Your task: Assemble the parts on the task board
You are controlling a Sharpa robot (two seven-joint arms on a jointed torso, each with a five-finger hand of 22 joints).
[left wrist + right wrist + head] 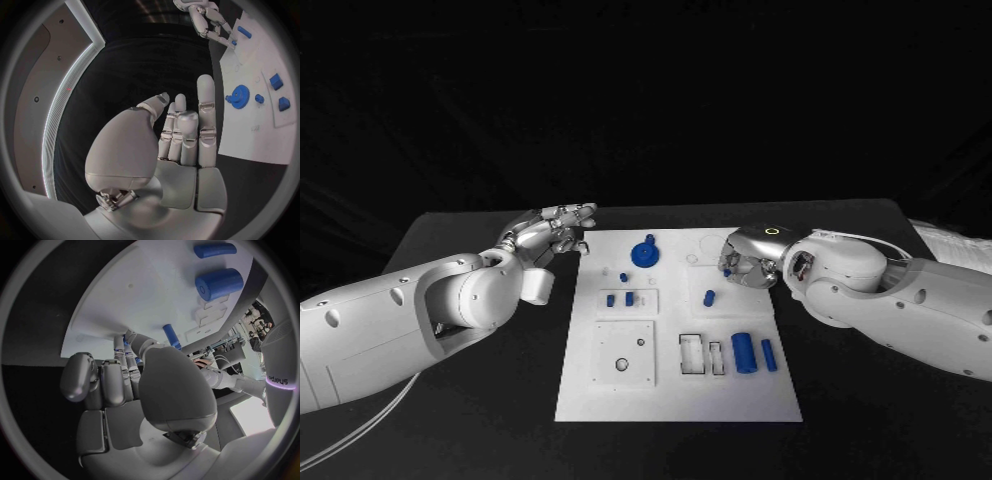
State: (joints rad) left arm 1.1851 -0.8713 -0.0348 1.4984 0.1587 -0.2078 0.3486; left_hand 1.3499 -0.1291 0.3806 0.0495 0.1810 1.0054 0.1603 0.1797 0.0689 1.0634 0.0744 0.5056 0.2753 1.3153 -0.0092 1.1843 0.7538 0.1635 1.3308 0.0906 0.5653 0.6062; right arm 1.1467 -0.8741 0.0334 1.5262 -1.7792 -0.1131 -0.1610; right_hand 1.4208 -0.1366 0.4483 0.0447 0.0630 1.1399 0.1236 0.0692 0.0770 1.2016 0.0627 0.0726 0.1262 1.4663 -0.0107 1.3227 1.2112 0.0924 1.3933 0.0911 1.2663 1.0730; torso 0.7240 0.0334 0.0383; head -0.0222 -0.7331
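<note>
Honestly looks like the right hand [750,258] has the better shot here. Sits over the far right part of the white task board [678,400], fingers curled in with what seems a small blue piece [128,342] at the fingertips; can't tell for sure whether pinched or just touched. Just beside it, toward the robot: a short blue peg [710,296], standing upright on the board. Left hand [557,232] hangs off the board's far left edge, fingers straight and close together, holding nothing. Blue gear [645,253] stands between the two hands, a bit nearer the left. Two blue cylinders [754,352] lie near the board's near right corner, closer to the right arm.
</note>
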